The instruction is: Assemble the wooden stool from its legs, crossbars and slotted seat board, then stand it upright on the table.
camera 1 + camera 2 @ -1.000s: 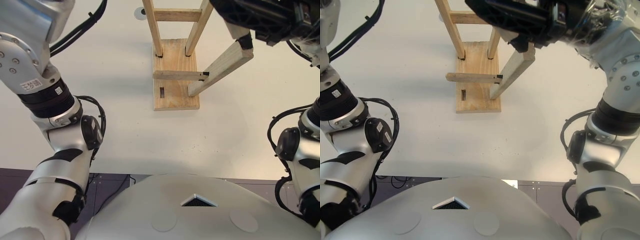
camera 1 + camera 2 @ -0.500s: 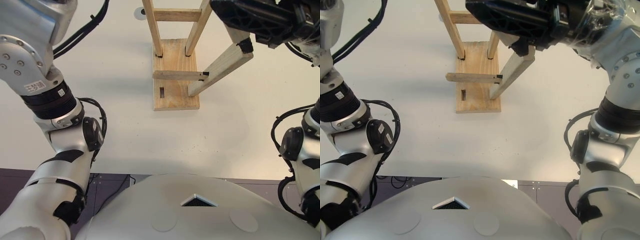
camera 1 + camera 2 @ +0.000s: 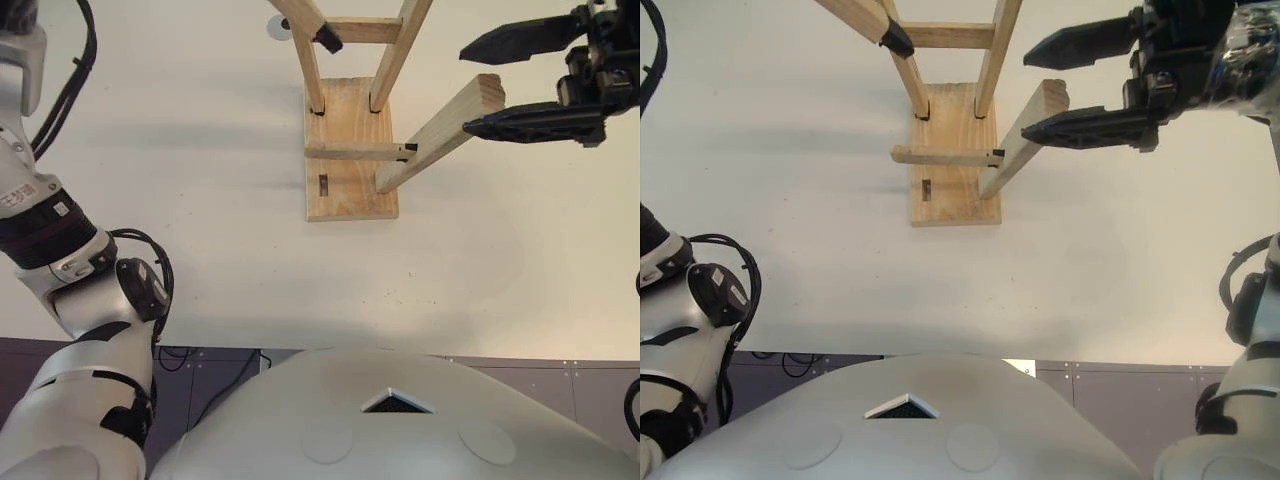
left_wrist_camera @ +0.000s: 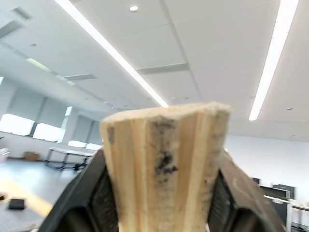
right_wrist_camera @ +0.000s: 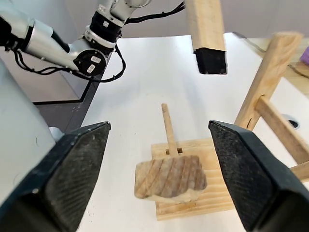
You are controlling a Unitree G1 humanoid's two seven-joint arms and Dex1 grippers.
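**Table** (image 3: pixel 150 200): white, bearing the half-built stool.
**Board** (image 3: pixel 350 205): lies flat at centre, slots up.
**Far legs** (image 3: pixel 312 75): two, seated at the board's 12 o'clock end and joined by a rung (image 3: pixel 360 30).
**Leaning leg** (image 3: pixel 430 145): foot in the 4 o'clock slot, tilted toward 2 o'clock, not upright.
**Held leg** (image 3: pixel 305 18): black-tipped, above the board at 11 o'clock. My left gripper (image 4: pixel 161 193) is clamped on its end.
**Crossbar** (image 3: pixel 350 150): thin, pegged into the leaning leg and pointing to 9 o'clock, its other end in no leg.
**Slot** (image 3: pixel 323 183): empty, at 8 o'clock.
**My right gripper** (image 3: pixel 464 88): jaws spread wide on either side of the leaning leg's top. I cannot tell whether a finger touches it.

**Handling:** I judge the wood light, stiff and dry enough not to slip. The thin crossbar and loose joints look like the weak points, so I would hold legs on their flat faces, near mid-length.

**Writing:** none shows on the wood.
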